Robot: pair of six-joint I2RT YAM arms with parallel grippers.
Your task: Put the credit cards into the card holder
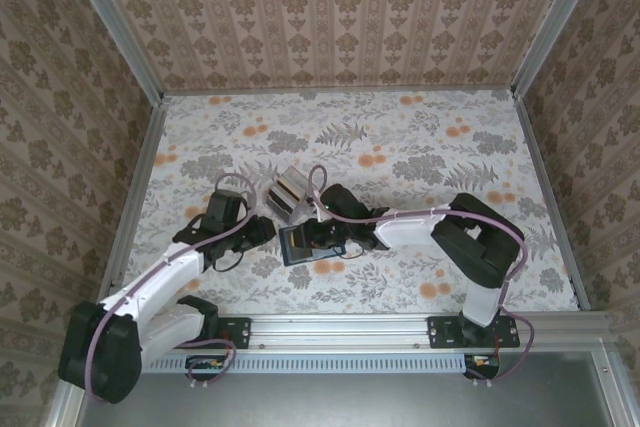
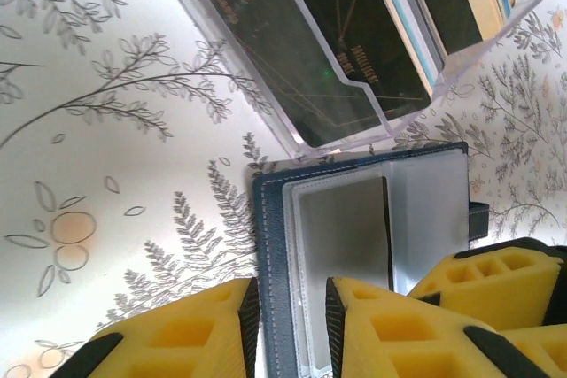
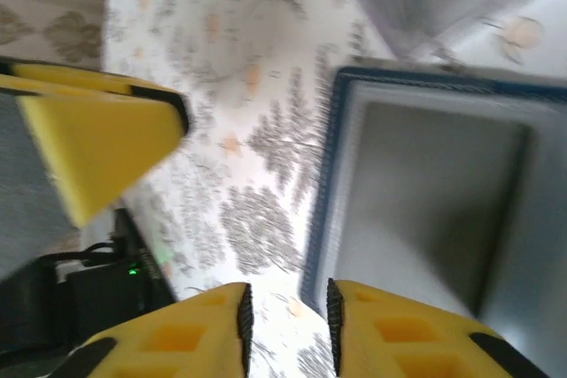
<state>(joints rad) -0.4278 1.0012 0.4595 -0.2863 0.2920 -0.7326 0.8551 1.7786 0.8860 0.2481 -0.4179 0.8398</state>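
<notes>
Open card holder (image 2: 372, 219) lies mid tabletop (image 1: 450, 117). Left gripper (image 2: 291, 329) is slightly parted over its edge. Right gripper (image 3: 285, 329) is slightly parted beside its corner.

Floral table (image 1: 420, 147), open card holder (image 1: 297, 245), clear box (image 1: 289, 191)

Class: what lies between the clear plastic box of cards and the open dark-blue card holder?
Only a narrow strip of bare floral tabletop, shown in the left wrist view; the clear plastic box and open dark-blue card holder lie apart.
</notes>
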